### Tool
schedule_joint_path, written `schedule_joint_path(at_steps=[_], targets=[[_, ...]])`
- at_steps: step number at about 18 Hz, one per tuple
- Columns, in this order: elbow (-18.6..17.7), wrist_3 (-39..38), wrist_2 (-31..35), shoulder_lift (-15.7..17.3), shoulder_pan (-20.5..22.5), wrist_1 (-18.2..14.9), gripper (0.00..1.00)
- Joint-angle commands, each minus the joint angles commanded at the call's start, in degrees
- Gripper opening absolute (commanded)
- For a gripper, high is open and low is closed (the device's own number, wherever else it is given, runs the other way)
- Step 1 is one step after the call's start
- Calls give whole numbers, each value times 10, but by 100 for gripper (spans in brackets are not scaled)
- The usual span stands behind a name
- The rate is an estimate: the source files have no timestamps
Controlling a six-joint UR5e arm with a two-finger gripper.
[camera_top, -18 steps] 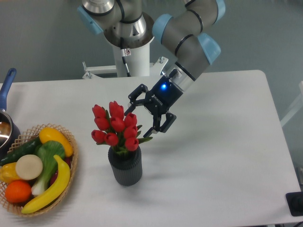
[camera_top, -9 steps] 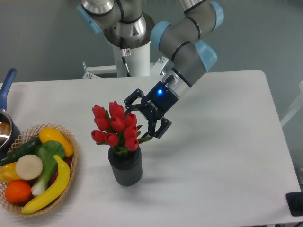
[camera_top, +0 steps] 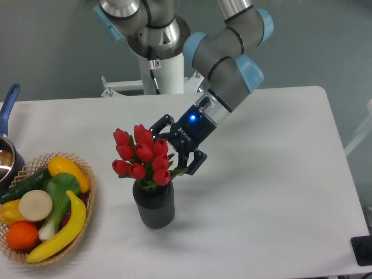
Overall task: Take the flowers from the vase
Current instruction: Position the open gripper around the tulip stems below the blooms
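Just left of gripper (camera_top: 174, 146): flowers (camera_top: 141, 154)

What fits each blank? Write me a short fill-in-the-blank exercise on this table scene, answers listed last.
1. The flowers standing in the vase are ____ in colour.
2. The gripper is beside the flowers with its jaws ____.
3. The fruit and vegetables at the table's left edge lie in a wicker ____.
4. A small light glowing on the gripper's body is ____.

Missing words: red; open; basket; blue
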Motion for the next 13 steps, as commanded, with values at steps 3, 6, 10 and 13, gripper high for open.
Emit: schedule_joint_path(at_steps=[3,6,10,13], targets=[[9,-1,-9,-6,0,0,100],[14,-1,-9,-13,-3,0,100],[23,-1,-9,-19,-17,0,100],[28,-1,-9,-23,-19,0,100]])
